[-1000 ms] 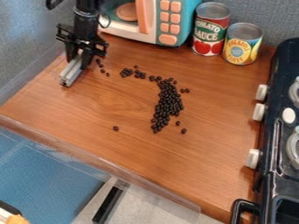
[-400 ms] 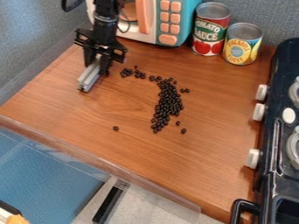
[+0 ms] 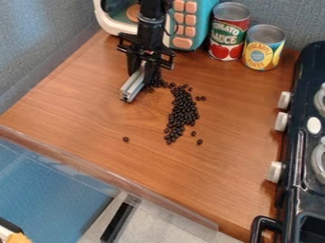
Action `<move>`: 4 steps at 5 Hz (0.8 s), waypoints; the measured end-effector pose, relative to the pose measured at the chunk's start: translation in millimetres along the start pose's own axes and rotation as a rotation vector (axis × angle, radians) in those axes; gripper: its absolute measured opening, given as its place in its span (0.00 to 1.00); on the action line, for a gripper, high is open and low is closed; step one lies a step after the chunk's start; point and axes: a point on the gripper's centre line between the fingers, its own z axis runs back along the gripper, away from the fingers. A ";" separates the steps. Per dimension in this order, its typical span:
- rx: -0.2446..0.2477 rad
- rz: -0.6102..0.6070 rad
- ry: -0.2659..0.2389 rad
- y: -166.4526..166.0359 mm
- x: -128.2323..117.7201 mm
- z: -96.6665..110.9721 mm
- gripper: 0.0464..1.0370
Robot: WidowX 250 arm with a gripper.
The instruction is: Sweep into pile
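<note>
Beans: the main heap [image 3: 183,111] is your clock centre, twelve towards the toy microwave [image 3: 184,31]. A short trail runs to about eleven, beside the bar.
Gripper: you have it [image 3: 141,73] between ten and eleven, narrowed around a silvery bar [image 3: 132,87], which slants down towards the counter [image 3: 95,114].
Handling: the beans look light, hard and smooth, so expect them to roll; push low and slow. The bar looks stiff; keep your hold at its upper end, leaving its length free to sweep.
Bean count: too many to count in the heap; outside it you have one at eight [image 3: 126,139], two near half past five [image 3: 199,142] and two near half past one [image 3: 203,98].
Other counts: one gripper, one bar, one microwave, two cans [image 3: 230,31] around one, one toy stove [image 3: 297,152] towards four.
</note>
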 end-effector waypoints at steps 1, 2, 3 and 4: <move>0.006 -0.023 0.000 -11.5 -3.6 -3.5 0.33; 0.000 -0.048 -0.008 -23.8 -7.6 -1.1 0.33; 0.001 -0.062 -0.014 -27.9 -12.1 -2.8 0.33; -0.006 -0.067 -0.010 -33.1 -16.0 -1.1 0.33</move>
